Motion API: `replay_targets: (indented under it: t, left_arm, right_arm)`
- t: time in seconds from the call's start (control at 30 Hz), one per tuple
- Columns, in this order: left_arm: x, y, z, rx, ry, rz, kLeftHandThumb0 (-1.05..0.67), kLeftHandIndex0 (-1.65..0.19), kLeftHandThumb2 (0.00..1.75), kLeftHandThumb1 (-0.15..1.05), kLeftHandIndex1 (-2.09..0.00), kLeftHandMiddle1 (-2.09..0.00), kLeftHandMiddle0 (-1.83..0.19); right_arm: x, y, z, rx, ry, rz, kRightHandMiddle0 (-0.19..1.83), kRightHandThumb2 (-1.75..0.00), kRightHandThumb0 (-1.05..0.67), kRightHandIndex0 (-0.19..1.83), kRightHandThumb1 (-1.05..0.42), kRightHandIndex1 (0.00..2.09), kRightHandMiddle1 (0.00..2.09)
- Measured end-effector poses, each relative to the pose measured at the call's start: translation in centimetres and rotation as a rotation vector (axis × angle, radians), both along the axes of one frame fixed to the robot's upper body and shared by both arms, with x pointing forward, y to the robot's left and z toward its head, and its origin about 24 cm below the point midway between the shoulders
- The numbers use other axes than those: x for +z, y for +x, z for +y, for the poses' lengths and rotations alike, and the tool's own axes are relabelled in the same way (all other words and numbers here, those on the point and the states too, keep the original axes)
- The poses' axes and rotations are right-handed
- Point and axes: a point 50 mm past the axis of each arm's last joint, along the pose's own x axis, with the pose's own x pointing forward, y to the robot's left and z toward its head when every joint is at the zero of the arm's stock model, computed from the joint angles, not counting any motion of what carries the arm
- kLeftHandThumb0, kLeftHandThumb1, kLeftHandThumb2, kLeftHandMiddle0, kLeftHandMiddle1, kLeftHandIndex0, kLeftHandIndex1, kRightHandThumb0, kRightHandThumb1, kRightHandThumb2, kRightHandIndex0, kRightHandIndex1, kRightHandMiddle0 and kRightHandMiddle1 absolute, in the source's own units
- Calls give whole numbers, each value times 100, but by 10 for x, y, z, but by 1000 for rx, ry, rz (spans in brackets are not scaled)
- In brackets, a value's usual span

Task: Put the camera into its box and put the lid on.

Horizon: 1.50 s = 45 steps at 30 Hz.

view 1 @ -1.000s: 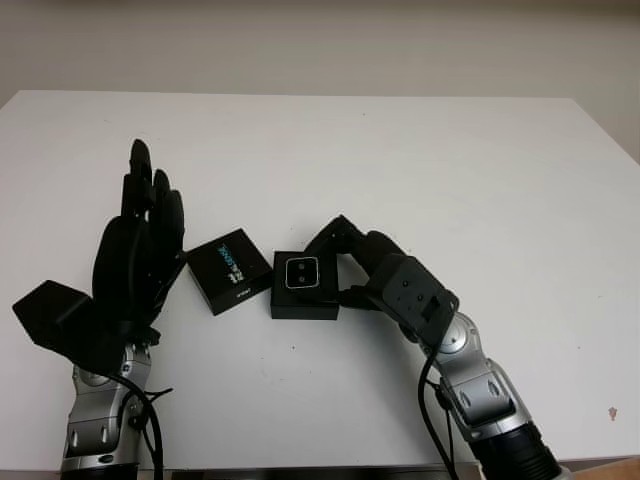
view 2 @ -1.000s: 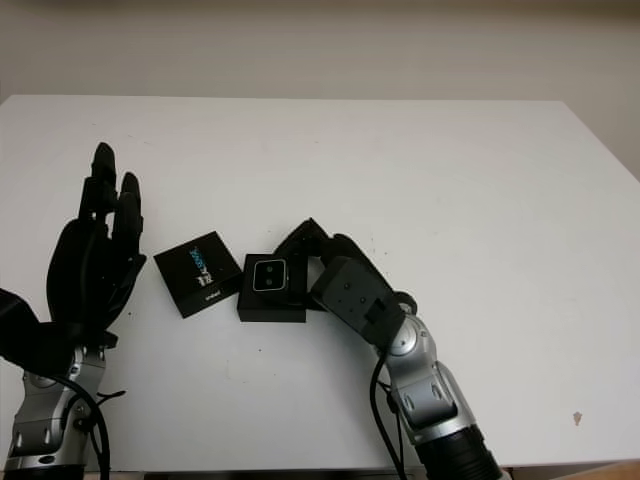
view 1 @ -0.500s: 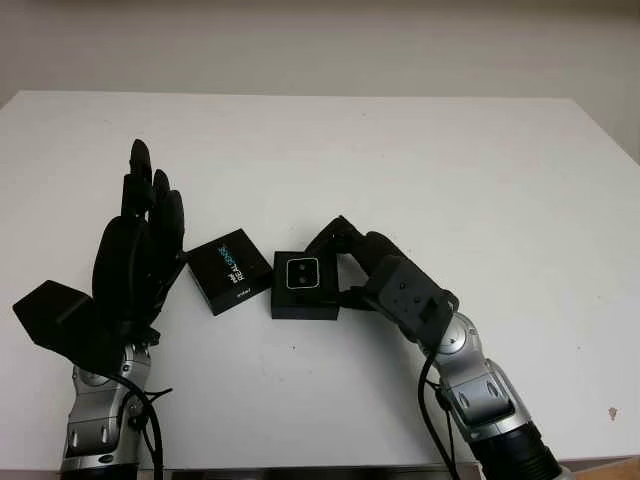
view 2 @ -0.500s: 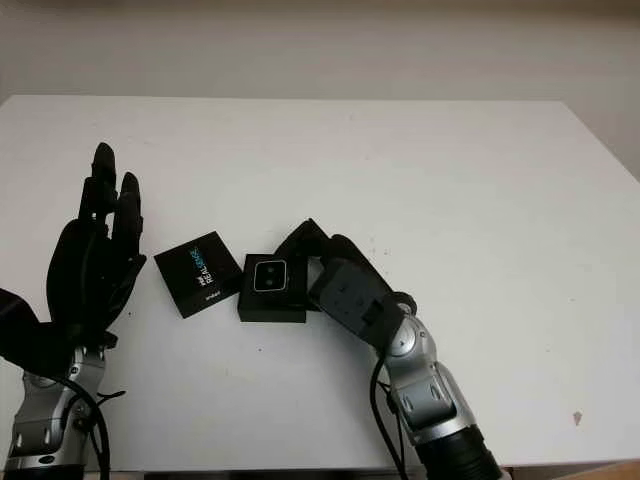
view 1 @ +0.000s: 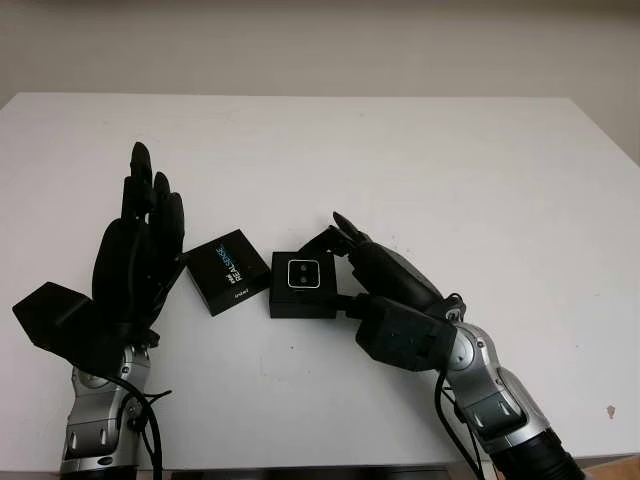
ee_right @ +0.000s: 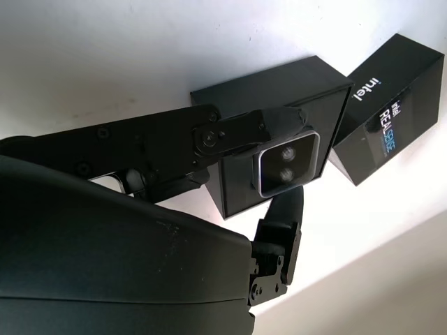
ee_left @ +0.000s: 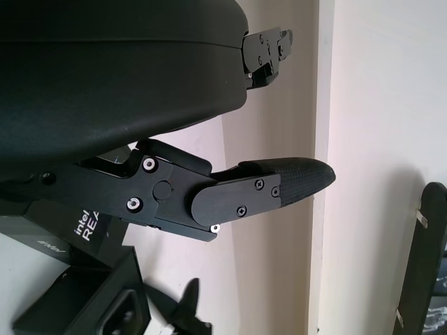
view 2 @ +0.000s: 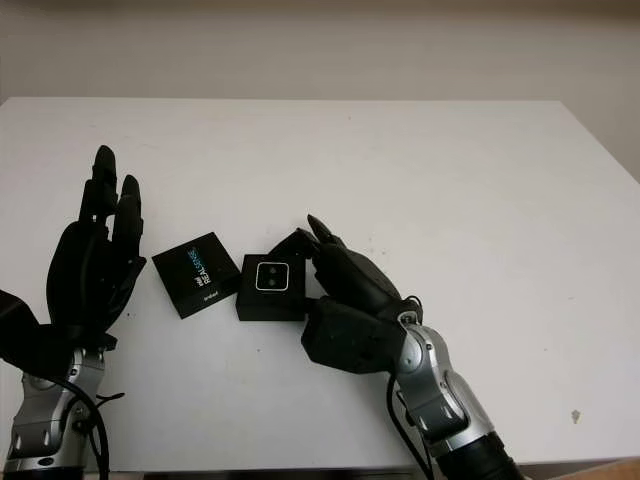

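1. The table (view 1: 420, 170) is white. Near its front middle stands the black box (view 1: 303, 298), open on top.
2. The camera (view 1: 301, 273) sits inside the box, its silver face w/ two lenses turned up. It fills only the middle of the box top approx.
3. The lid (view 1: 227, 271) lies on the table just beside the box, on the robot's left. It is turned at an angle, printed side up, and one corner is very near the box; I cannot tell if they touch.
4. The right hand (view 1: 375, 275) is at the box's right side. One finger is stretched out, another is bent toward the box. In the right wrist view one finger reaches across the box top as far as the camera, another lies along the box's edge. The hand has no closed hold on anything; if the fingertips really touch the box or camera, I cannot tell.
5. The left hand (view 1: 140, 260) is raised upright just left of the lid, fingers pointing up and away from the robot. It is open and holds nothing; it is near the lid but apart from it.
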Motion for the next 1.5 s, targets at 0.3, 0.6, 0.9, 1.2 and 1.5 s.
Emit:
replay_targets:
  t: [0.3,0.6,0.9,1.2,1.5]
  left_arm:
    - [0,0,0,0,-1,1,-65,19,55,105,0,0,19]
    - [0,0,1,1,-2,4,-65,19,54,105,0,0,19]
    - [1,1,11,157,251,-32,-57,-4,27,105,-11,-10,-10]
    - [3,9,31,193,598,7,-68,-15,6,101,-8,-3,-23]
    - [23,22,30,-9,894,35,-84,-4,4,95,-3,-2,-9]
  right_arm:
    - [16,1,-8,-30,43,-71,-13,-4,-52,-19,-94,0,6]
    - [37,6,-22,-89,215,-139,-13,-6,-63,-16,-98,3,6]
    - [46,15,-32,-139,286,-111,-9,-5,-64,-13,-98,5,7]
    - [44,18,-41,-160,380,-15,-7,-5,-66,-14,-98,5,7]
    - [64,35,-55,-181,823,85,-7,-7,-71,-12,-101,6,7]
